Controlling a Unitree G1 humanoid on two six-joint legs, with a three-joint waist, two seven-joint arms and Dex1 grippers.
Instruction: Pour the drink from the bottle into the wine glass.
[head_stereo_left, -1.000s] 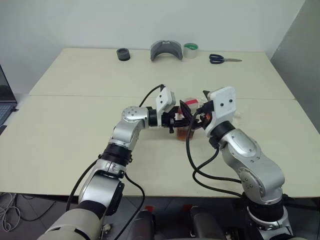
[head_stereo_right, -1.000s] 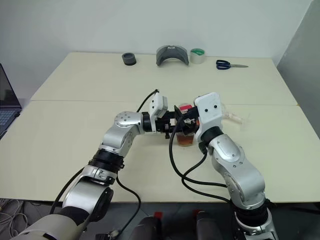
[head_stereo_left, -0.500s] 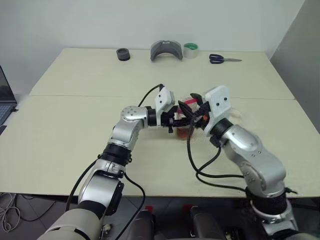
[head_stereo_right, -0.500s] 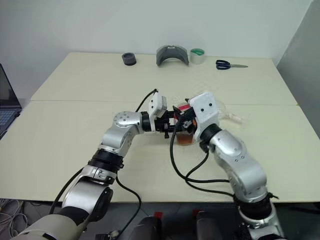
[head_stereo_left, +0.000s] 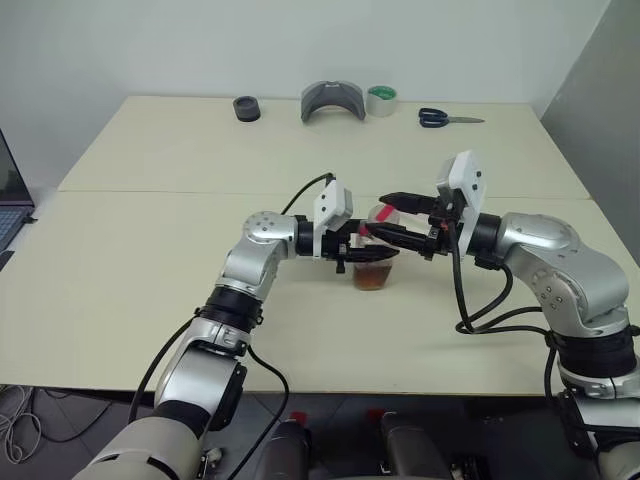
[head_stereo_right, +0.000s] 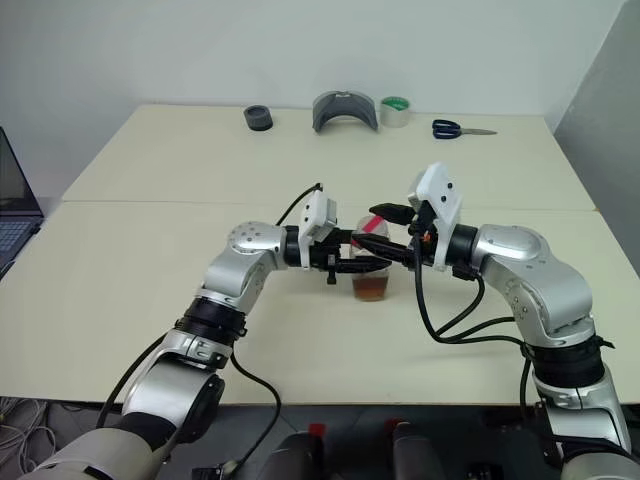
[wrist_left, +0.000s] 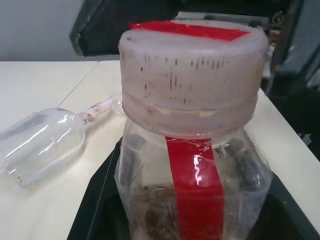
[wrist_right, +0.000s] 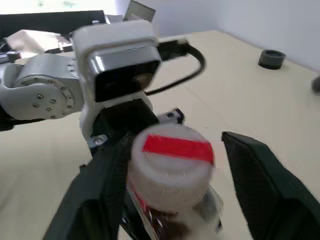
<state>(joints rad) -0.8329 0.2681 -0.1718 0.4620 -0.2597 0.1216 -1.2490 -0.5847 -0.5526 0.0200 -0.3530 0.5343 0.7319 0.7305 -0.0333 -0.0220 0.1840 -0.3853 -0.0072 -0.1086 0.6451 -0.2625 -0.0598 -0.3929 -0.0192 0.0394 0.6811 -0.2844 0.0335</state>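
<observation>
The small clear bottle is held upright above the table's middle, with the amber drink in its lower part and a red strip down its side. My left gripper is shut on the bottle's body from the left. My right gripper reaches in from the right, open, with one finger on each side of the pale cap; a gap shows beside one finger. The wine glass lies on its side on the table to the right of the bottle.
Along the table's far edge sit a black round object, a grey curved piece, a roll of tape and blue scissors. A laptop pokes in at the left edge.
My right arm has swung out to the right, so its gripper now points left across the cap, with its fingers wider than half a second ago. The left gripper and bottle stayed put.
</observation>
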